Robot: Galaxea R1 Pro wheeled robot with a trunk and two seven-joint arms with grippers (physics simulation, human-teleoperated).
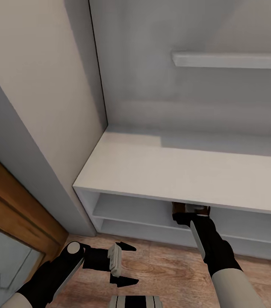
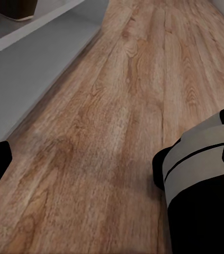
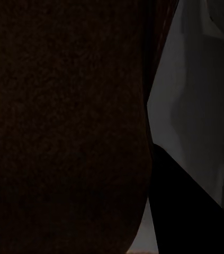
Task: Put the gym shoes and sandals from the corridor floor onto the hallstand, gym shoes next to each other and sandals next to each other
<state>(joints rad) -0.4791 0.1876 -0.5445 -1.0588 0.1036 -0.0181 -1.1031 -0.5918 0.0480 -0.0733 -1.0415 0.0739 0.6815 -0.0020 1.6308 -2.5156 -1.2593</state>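
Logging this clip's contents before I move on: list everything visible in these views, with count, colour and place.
hallstand: one, white, against the wall; bench top bare, two open shelves beneath.
floating shelf: one, white, on the back panel above the bench top.
sandal: one, dark brown, on the upper open shelf at the right gripper's tip.
corridor floor: light brown wood planks, before the hallstand.
door frame: one, brown wood, left of the hallstand.
left gripper: black, open, above the floor.
right gripper: black, reaching into the upper shelf; jaws hidden.
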